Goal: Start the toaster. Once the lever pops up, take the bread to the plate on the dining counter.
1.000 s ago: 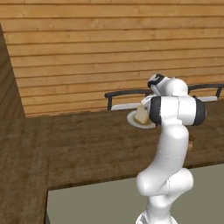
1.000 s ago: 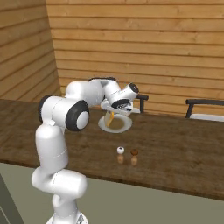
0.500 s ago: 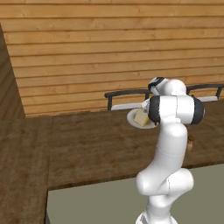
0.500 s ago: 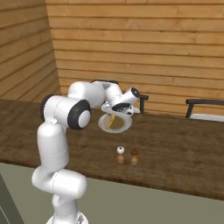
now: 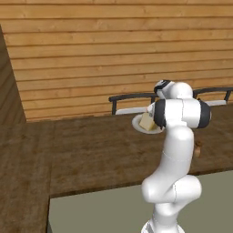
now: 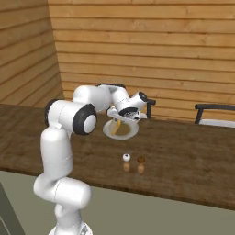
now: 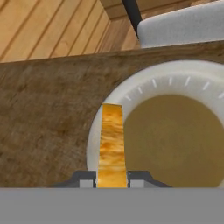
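Wood-plank wall [image 5: 91, 54] runs behind everything, pale horizontal boards.

Dining counter [image 5: 91, 154], the dark brown wood-grain surface, spreads wide below my arm in both base views.

Chairs: one with a dark frame and grey seat [image 7: 179, 26] stands just past the far edge of the surface, right behind the plate. A second dark-framed chair [image 6: 215, 114] sits further along that edge in the right base view.

Plate [image 7: 144, 92], round and white-grey with a darker centre, rests on the surface near the far edge. In the right base view the plate [image 6: 124, 133] lies directly under my hand.

Bread [image 7: 112, 148], a tan-yellow slice seen edge-on and standing upright, over the plate's near-left rim. From the left base view the bread [image 5: 146, 122] shows as a pale square over the plate [image 5: 139, 124]. I cannot tell whether its lower edge touches the plate.

My gripper [image 7: 112, 178] is clamped on the bread, one finger tip pressed to each face of the slice.

Two small shakers, one white-topped [image 6: 126, 161], one brown-topped [image 6: 141, 164], stand side by side on the surface, nearer to my base than the plate and apart from it.
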